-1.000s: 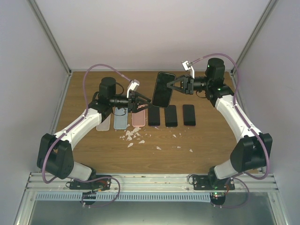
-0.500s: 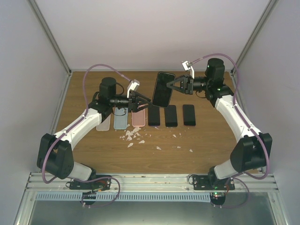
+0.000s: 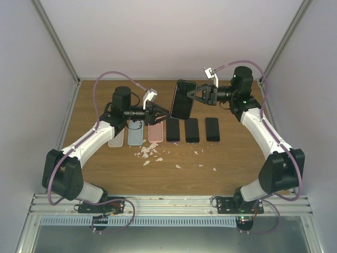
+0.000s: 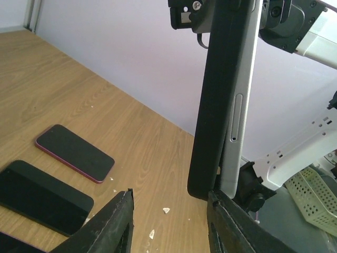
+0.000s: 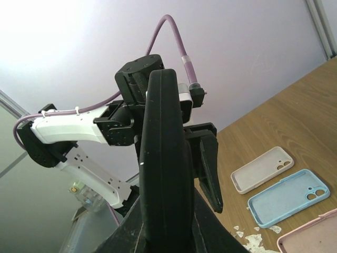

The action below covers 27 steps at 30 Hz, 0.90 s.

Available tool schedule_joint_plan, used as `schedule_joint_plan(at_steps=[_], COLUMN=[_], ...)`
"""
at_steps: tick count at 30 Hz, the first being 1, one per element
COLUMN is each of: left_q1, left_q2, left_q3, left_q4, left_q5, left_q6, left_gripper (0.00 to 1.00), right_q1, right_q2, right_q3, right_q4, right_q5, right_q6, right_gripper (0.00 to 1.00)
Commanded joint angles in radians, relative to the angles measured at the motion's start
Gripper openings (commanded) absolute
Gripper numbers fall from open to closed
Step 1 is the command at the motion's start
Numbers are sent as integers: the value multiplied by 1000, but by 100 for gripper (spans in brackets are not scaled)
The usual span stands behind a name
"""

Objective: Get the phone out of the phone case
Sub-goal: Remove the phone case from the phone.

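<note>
- Right gripper (image 3: 191,97) clenched on the phone (image 3: 182,100) in its black case (image 4: 209,105) — held upright above the table (image 3: 231,158).
- Left gripper (image 3: 163,114) fingers parted, grasping nothing — the phone's lower end rests beside one finger (image 4: 234,226).

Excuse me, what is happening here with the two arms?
The right gripper holds a black phone in its black case roughly upright above the wooden table. The left gripper, jaws open, sits at the phone's lower end, not yet gripping. Three empty pastel cases and three dark phones lie below.
</note>
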Motion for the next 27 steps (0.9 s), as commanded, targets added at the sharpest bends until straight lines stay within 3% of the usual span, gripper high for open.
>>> schedule_joint_plan(at_steps=[1, 27], left_q1=[-5, 20], left_q2=[41, 75], left_q3=[12, 109], left_q4=[-18, 8], left_q5=[-106, -93], left_q6=[16, -40], left_gripper=[38, 38], right_q1=[46, 163], right_q2=[-62, -61], right_q3=[4, -146], right_q4=[141, 195], right_q5=[-145, -197], right_q6=[140, 204], right_gripper=[0, 1])
